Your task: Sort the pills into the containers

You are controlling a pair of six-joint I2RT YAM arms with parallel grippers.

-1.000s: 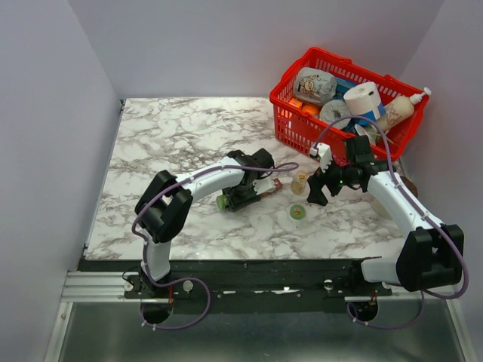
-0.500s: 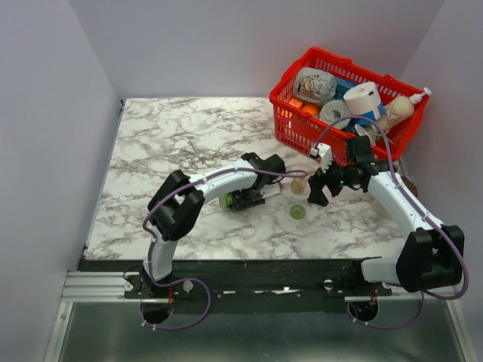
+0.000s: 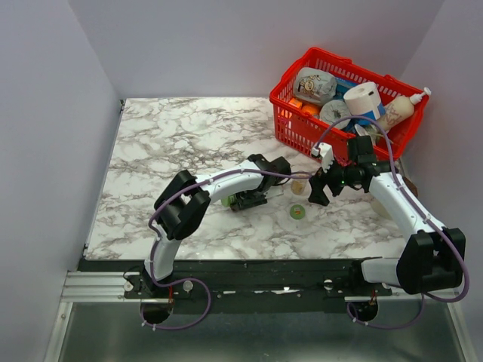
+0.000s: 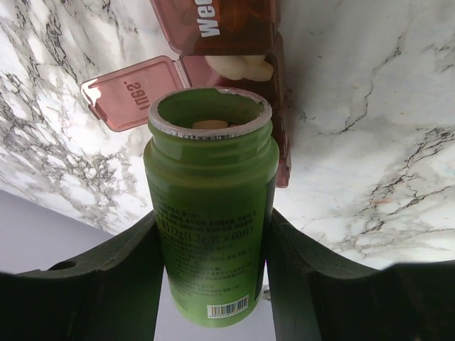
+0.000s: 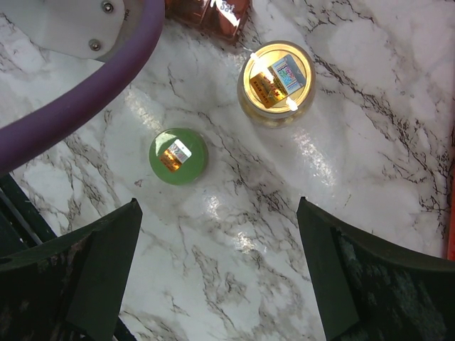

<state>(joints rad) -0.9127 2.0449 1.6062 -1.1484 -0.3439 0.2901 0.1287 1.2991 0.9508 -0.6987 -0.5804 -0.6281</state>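
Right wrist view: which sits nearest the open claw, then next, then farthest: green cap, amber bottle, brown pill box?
From the right gripper:
1. green cap, just left of centre.
2. amber bottle, upper right.
3. pill box, top edge.

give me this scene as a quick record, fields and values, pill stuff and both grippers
containers: reddish-brown plastic pill-organiser strip, one lid open, pale pills in that cell
left gripper: shut on green plastic pill bottle, uncapped, mouth toward the open cell
right gripper: open, empty, above marble table
loose on table: round green cap; small amber jar, apart
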